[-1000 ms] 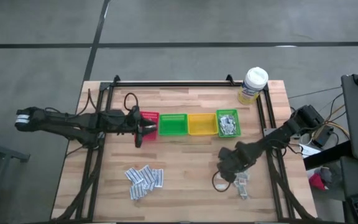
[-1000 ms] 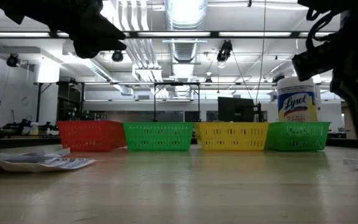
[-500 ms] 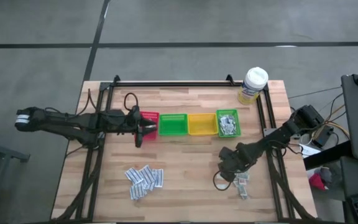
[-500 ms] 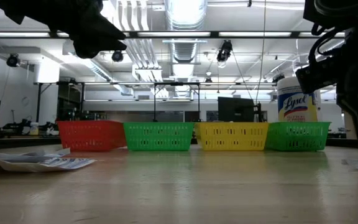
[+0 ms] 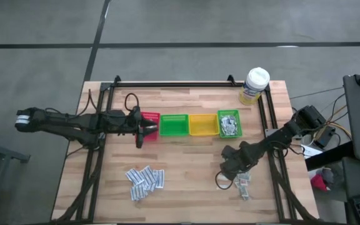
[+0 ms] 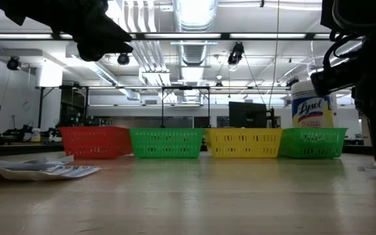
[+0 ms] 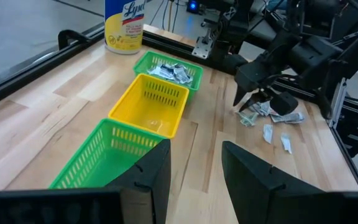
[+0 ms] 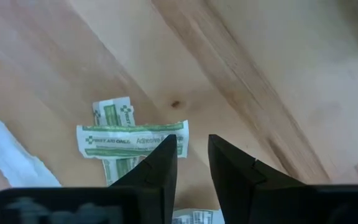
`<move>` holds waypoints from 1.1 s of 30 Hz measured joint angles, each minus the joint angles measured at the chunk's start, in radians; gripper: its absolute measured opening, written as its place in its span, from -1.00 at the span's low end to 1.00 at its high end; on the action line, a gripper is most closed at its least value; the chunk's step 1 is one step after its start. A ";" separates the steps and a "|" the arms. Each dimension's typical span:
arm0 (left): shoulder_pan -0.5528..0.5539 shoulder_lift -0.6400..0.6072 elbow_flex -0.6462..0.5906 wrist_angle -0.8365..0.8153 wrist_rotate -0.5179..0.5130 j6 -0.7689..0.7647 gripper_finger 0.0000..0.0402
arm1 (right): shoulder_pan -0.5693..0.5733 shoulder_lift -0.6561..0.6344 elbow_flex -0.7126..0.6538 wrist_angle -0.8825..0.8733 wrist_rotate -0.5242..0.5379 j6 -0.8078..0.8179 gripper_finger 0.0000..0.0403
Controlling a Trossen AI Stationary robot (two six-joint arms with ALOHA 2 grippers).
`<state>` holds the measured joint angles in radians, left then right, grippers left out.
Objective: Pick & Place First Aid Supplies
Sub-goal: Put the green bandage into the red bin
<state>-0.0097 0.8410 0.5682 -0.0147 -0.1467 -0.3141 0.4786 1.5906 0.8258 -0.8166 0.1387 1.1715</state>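
Left gripper [image 5: 138,134] is hovering over the light wooden slatted table [image 5: 186,187], just beside the small red plastic bin [image 5: 150,119], fingers standing apart w/ nothing between them. Below it, near the table's front-left, a loose heap of small flat white-blue sachets [image 5: 145,180] is lying on the wood.

Next along the row: first green plastic bin [image 5: 174,125], then yellow plastic bin [image 5: 203,124], both looking bare inside. The second green bin [image 5: 229,123] is holding a pile of grey-silver wrapped pads [image 7: 169,70]. Behind it, at the back-right corner, the yellow wipes tub w/ white lid [image 5: 254,85] is standing upright.

Right gripper [image 5: 231,174] is sitting low over the front-right of the table, fingers partly apart, straddling the end of a pale green-printed white sachet [image 8: 131,141] lying flat; can't tell if they're pinching it yet. More small sachets [image 5: 243,185] are lying scattered just beside it.
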 joint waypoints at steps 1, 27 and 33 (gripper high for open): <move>0.000 0.000 0.000 0.000 0.000 0.000 -0.33 | 0.000 0.000 0.002 -0.002 0.000 -0.001 -0.58; 0.000 0.000 0.000 0.000 0.000 0.000 -0.33 | 0.001 -0.002 0.002 0.022 -0.009 0.007 -0.66; 0.000 0.000 0.000 0.000 0.000 0.000 -0.33 | 0.001 -0.005 -0.049 0.106 -0.016 0.031 -0.66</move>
<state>-0.0097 0.8413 0.5682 -0.0143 -0.1467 -0.3141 0.4797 1.5855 0.7769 -0.7106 0.1228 1.2022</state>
